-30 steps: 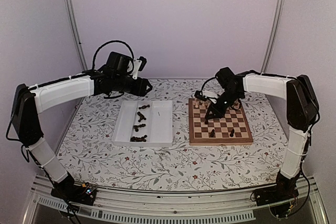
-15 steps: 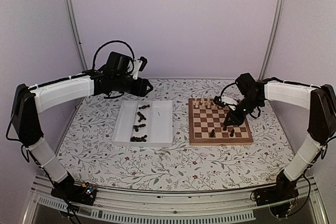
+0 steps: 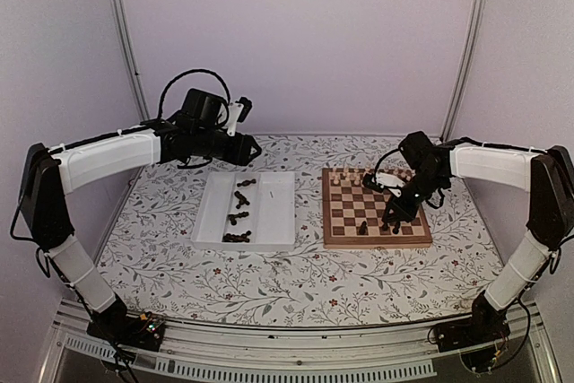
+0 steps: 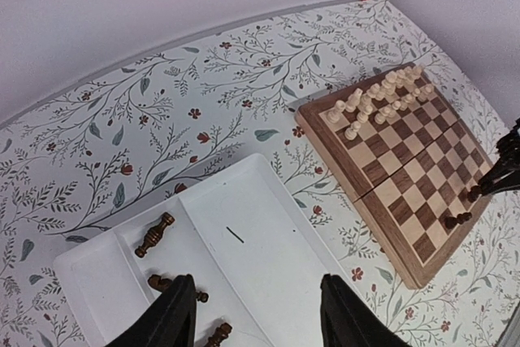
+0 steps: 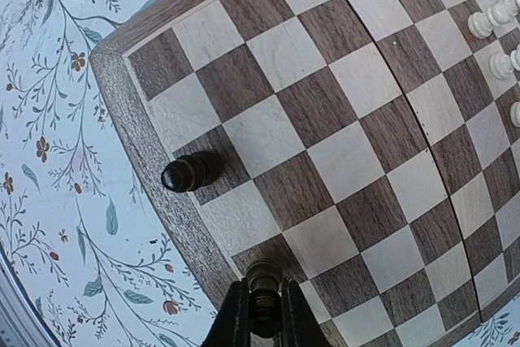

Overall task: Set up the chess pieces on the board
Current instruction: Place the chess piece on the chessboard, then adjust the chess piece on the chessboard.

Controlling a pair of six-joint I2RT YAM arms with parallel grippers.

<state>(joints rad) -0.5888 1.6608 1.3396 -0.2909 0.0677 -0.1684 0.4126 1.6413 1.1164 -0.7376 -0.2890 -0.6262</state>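
Now | right end effector (image 5: 260, 316) clamps dark piece (image 5: 262, 276) | at board (image 5: 341, 144) edge

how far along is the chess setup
Early. The pale wooden chess pieces stand on the far rows of the checkered wooden chessboard, and two dark chess pieces stand on its near row. The right gripper is shut on a third dark piece there. Several dark pieces lie in the white plastic tray under the open left gripper.

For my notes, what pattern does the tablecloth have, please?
The tablecloth is pale with leafy vines and red flowers, best in left wrist view.
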